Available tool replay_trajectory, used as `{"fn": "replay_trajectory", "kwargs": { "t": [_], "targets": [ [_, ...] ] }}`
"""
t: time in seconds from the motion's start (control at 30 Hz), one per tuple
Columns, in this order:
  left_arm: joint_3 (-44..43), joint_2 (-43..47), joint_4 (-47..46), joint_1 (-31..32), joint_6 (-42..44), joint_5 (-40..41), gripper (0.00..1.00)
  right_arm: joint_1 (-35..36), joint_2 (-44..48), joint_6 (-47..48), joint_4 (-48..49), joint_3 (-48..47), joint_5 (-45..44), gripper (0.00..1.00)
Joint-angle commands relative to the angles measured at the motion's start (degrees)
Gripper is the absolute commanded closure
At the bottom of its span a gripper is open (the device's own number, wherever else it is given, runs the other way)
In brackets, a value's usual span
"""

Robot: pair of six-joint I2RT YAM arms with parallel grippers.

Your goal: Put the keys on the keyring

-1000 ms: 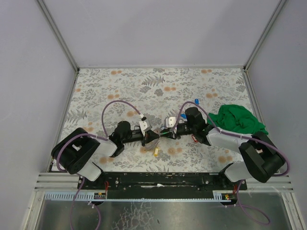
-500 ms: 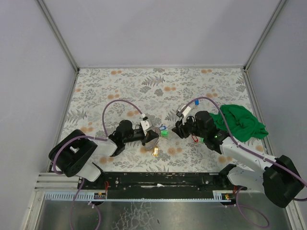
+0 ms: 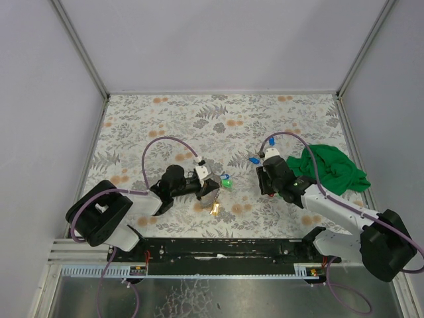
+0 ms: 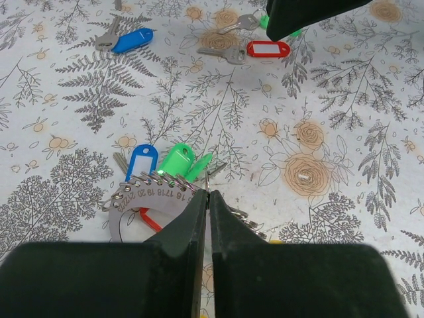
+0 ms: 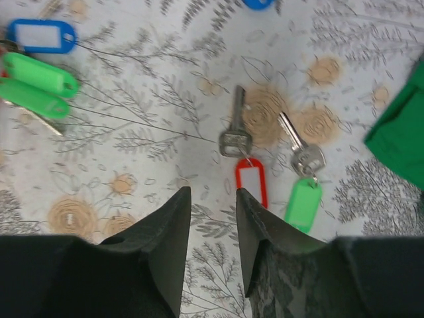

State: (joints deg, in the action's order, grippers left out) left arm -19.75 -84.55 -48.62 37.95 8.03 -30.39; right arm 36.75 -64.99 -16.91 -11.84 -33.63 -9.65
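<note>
Two loose keys lay just ahead of the right gripper (image 5: 212, 193), whose fingers stood parted with nothing between them. One was a small metal key with a red plastic tag (image 5: 251, 180), the tag almost touching one fingertip. The other was a small metal key with a green plastic tag (image 5: 301, 202), just beside the red one on the outer side. Farther out on that side, a crumpled green cloth (image 5: 401, 129) edged into the wrist view. A third small metal key with a blue plastic tag (image 4: 129, 40) lay apart from these on the floral-patterned table surface (image 3: 165, 119).

The left gripper (image 4: 207, 193) had its fingers pressed nearly together on the wire of the thin silvery metal keyring (image 4: 159, 177), which curved away from the tips to one side. Crowded just beyond the tips were the tags it carried: a blue plastic tag (image 4: 140, 161), bright green plastic tags (image 4: 177, 161) and a red tag half hidden under a silvery disc stamped with numerals (image 4: 142, 212). A yellow tag (image 3: 214, 209) lay on the near side of the fingers.

Both arms reached inward low over the table, grippers facing each other but well apart. The keyring's tags lay between them. The right gripper tilted down towards the red-tagged key.
</note>
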Motion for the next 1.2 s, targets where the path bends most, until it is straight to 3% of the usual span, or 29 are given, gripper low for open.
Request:
{"fn": "replay_trajectory", "kwargs": {
  "t": [0.0, 0.87, 1.17],
  "targets": [
    [-1.5, 1.2, 0.0, 0.6, 1.4, 1.5, 1.00, -1.3, -2.7, -3.2, -3.7, -2.8, -5.5, 0.61],
    [-1.9, 1.5, 1.1, 1.2, 1.6, 1.4, 1.00, -4.8, -16.2, -4.4, 3.6, -6.3, -2.7, 0.68],
    [-2.0, 1.3, 1.2, 1.3, 1.4, 1.3, 1.00, -4.8, -14.9, -4.4, 1.7, -6.2, -1.5, 0.88]
  ]
}}
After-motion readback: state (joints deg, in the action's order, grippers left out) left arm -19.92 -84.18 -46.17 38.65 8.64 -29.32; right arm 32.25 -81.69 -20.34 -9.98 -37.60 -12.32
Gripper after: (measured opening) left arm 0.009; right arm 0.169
